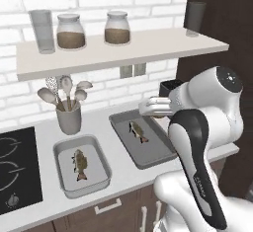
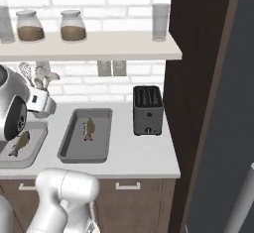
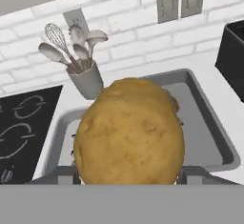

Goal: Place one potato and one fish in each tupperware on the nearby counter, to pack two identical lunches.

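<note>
We see two tubs on the worktop (image 1: 123, 174), each with one fish in it. Left tub (image 1: 81, 166) sits just right of the cooktop (image 1: 17, 169); its fish (image 1: 80, 164) lies lengthwise. Right tub (image 1: 142, 138) is darker, nearer the toaster (image 2: 148, 110); its fish (image 1: 139, 131) lies mid-tub. In the hand view a potato (image 3: 129, 132) looms large, pinched in the hand (image 3: 129, 170) above the tubs. Fingertips hidden behind it. Utensil crock (image 1: 68, 119) stands behind the left tub. Shelf (image 1: 113, 53) above carries two jars.
</note>
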